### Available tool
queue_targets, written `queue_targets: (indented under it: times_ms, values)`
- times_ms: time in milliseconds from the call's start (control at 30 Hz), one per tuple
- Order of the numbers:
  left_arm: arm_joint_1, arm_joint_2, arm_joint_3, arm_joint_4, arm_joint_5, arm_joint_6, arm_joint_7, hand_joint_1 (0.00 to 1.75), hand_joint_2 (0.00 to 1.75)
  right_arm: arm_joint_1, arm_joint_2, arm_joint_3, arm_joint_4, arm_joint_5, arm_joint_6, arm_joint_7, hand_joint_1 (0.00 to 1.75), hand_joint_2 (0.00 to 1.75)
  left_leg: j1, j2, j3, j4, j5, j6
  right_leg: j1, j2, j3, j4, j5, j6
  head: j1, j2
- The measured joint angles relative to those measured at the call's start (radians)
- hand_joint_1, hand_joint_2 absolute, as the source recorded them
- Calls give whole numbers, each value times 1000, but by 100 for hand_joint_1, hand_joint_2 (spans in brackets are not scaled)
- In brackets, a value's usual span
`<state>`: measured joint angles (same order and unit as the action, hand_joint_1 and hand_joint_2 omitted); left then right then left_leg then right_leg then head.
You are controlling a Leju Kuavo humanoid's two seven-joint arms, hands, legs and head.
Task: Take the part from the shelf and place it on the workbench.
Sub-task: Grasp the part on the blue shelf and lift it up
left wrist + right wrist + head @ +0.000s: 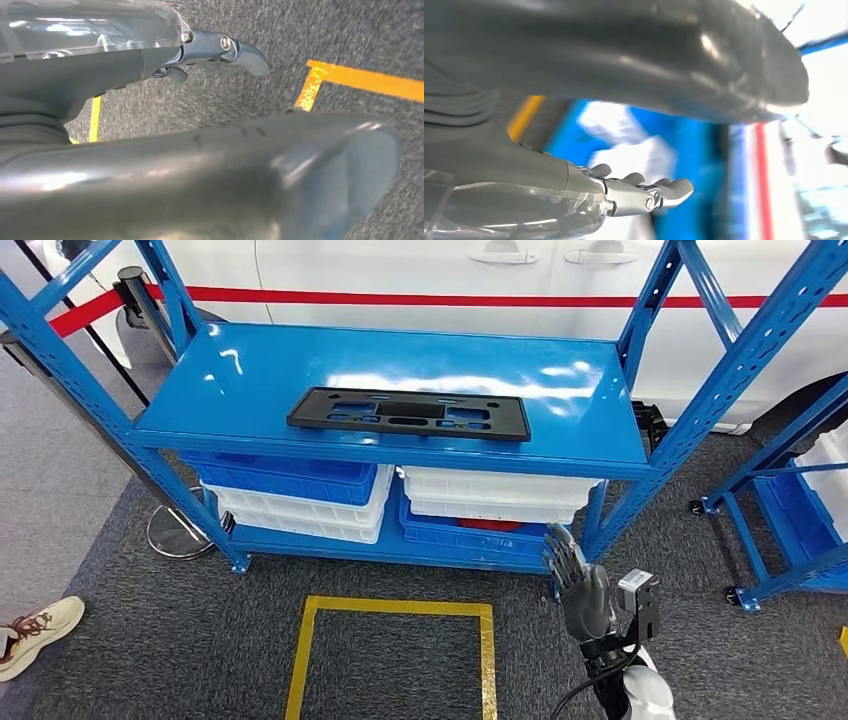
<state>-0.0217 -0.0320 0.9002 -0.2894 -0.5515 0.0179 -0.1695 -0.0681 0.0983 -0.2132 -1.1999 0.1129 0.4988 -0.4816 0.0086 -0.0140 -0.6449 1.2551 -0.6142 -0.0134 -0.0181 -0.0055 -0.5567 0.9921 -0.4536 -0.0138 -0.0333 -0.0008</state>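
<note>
The right hand [583, 592] rises at the lower right of the head view, fingers spread, holding nothing, below the shelf [250, 380]. The left hand [220, 50] hangs over carpet, fingers extended, empty. The part [409, 413] lies flat at centre on the shelf top.

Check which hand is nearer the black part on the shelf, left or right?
Right. The right hand is raised in front of the shelf, below and to the right of the black part. The left hand hangs low over the carpet by the yellow tape.
</note>
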Motion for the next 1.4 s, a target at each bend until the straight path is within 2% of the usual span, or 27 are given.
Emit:
queue_targets:
  times_ms: [33, 67, 133, 167, 200, 233, 333, 367, 433, 500, 533, 567, 600, 667, 733, 767, 833, 900, 1000, 1033, 1067, 1100, 1167, 1200, 1233, 1333, 1400]
  values:
    - [-1, 0, 9, 1, -5, 0, 0, 0, 0, -4, 3, 6, -35, -11, 13, -7, 0, 0, 6, 2, -24, 32, 2, -6, -2, -3, 2, 1, -3, 2, 0, 0]
    - [-1, 0, 17, 2, -10, 1, -1, 0, 0, -8, 7, 10, -67, -22, 26, -14, 0, 0, 11, 4, -29, 25, 26, -12, -5, -4, 6, 3, -7, 6, 0, 0]
    - [-2, -1, 33, 4, -19, 3, -2, 0, 0, -18, 16, 18, -132, -45, 52, -28, 0, 0, 21, 11, 15, -93, 110, -24, -12, -5, 16, 10, -18, 18, 0, 0]
    - [-3, -2, 40, 6, -23, 4, -2, 0, 0, -24, 20, 21, -161, -54, 64, -35, 0, 0, 22, 14, 41, -156, 139, -28, -14, -5, 19, 15, -25, 25, 0, 0]
    - [-5, -2, 47, 9, -28, 5, -2, 0, 0, -30, 25, 25, -194, -65, 79, -42, 0, 0, 22, 16, 59, -200, 156, -25, -13, -5, 19, 20, -29, 33, -1, 0]
    - [-7, -3, 55, 11, -32, 6, -3, 0, 0, -35, 30, 28, -228, -75, 93, -49, 0, 0, 21, 16, 66, -219, 157, -19, -11, -6, 18, 23, -31, 39, -2, 0]
    - [-10, -4, 79, 16, -46, 8, -6, 0, 0, -49, 45, 34, -324, -107, 140, -70, 0, 0, 16, 12, 64, -221, 154, 10, -12, -8, 17, 23, -33, 52, -2, 0]
    - [-10, -5, 85, 16, -51, 9, -7, 0, 0, -54, 49, 36, -350, -116, 153, -76, 0, 0, 15, 12, 65, -223, 155, 19, -13, -8, 12, 37, -45, 54, -1, 0]
    - [-13, -6, 99, 18, -60, 9, -10, 0, 0, -67, 59, 38, -414, -137, 184, -90, 0, 0, 14, 11, 66, -225, 156, 32, -13, -6, -32, 129, -96, 54, 0, 0]
    - [-17, -8, 115, 21, -70, 10, -12, 0, 0, -75, 68, 39, -475, -160, 217, -104, 0, 0, 8, 10, 66, -225, 154, 41, -7, -4, -106, 271, -153, 51, 0, 0]
    - [-18, -8, 122, 23, -74, 10, -12, 0, 0, -76, 72, 39, -497, -168, 230, -110, 0, 0, 3, 9, 68, -225, 153, 44, -4, -4, -132, 317, -159, 47, 0, 0]
    - [-19, -9, 129, 24, -78, 10, -13, 0, 0, -77, 76, 40, -519, -177, 243, -115, 0, 0, -1, 7, 70, -225, 152, 46, -1, -3, -140, 323, -144, 41, 0, 0]
    - [-19, -10, 136, 26, -82, 11, -13, 0, 0, -79, 80, 40, -546, -187, 257, -121, 0, 0, -7, 5, 74, -225, 150, 49, 4, -2, -130, 289, -111, 32, 0, 0]
    - [-21, -16, 152, 31, -93, 11, -15, 0, 0, -90, 88, 42, -612, -215, 292, -138, 0, 0, -16, 2, 79, -225, 148, 52, 18, 1, -73, 155, -36, 1, 0, 0]
    - [-26, -22, 168, 36, -104, 12, -19, 0, 0, -99, 96, 45, -677, -246, 333, -155, 0, 0, -18, 1, 79, -225, 146, 49, 31, 4, -32, 58, -6, -21, -2, 0]
    - [-29, -25, 176, 39, -110, 13, -21, 0, 0, -101, 99, 46, -709, -262, 354, -164, 0, 0, -17, 1, 77, -226, 146, 46, 34, 4, -27, 44, -9, -25, -2, 0]
    - [-32, -27, 191, 40, -123, 15, -27, 0, 0, -100, 102, 47, -763, -294, 393, -182, 0, 0, -16, 1, 78, -228, 145, 37, 30, 3, -20, 24, -4, -20, -1, 0]
    - [-34, -28, 205, 42, -136, 16, -37, 0, 0, -98, 102, 51, -804, -325, 424, -199, 0, 0, -17, 3, 69, -198, 122, 25, 18, 1, -6, 0, 6, -16, -2, 0]
    - [-36, -30, 223, 44, -144, 17, -53, 0, 0, -91, 101, 55, -838, -350, 444, -211, 0, 0, -3, 6, -11, -28, 37, 3, 11, -3, 2, -11, 9, -14, -5, 0]
    - [-36, -30, 228, 45, -144, 17, -56, 0, 0, -87, 101, 55, -844, -353, 445, -211, 0, 0, 3, 7, -35, 20, 23, -4, 10, -3, 1, -9, 8, -13, -5, 0]
    - [-36, -30, 232, 45, -144, 17, -57, 0, 0, -84, 101, 55, -849, -354, 445, -211, 0, 0, 9, 8, -44, 34, 28, -11, 7, -3, 1, -7, 6, -10, -5, 0]
    - [-36, -30, 235, 45, -145, 17, -58, 0, 0, -82, 100, 55, -853, -355, 445, -211, 0, 0, 14, 8, -34, 10, 52, -18, 3, -3, 1, -3, 3, -5, -5, 0]
    - [-37, -30, 240, 45, -146, 17, -60, 0, 0, -80, 99, 56, -858, -352, 437, -211, 0, 0, 24, 10, 25, -115, 117, -31, -7, -2, 2, 10, -7, 10, -5, 0]
    - [-38, -31, 242, 46, -146, 17, -62, 0, 0, -78, 96, 57, -859, -347, 426, -211, 0, 0, 25, 9, 52, -170, 137, -32, -8, -1, -1, 20, -13, 19, -6, 0]
    - [-39, -31, 244, 47, -147, 17, -64, 0, 0, -76, 90, 58, -860, -340, 409, -211, 0, 0, 25, 8, 67, -203, 144, -27, -7, 0, -3, 27, -17, 28, -6, 0]
    - [-40, -32, 252, 49, -146, 18, -67, 0, 0, -62, 57, 73, -852, -301, 333, -211, 0, 0, 19, 3, 68, -212, 141, 6, -6, 1, -6, 29, -18, 44, -5, 0]
    - [-40, -32, 260, 49, -143, 15, -67, 0, 0, -53, 25, 86, -832, -271, 267, -201, 0, 0, 19, 3, 67, -216, 145, 22, -9, 1, -14, 50, -36, 51, -5, 0]
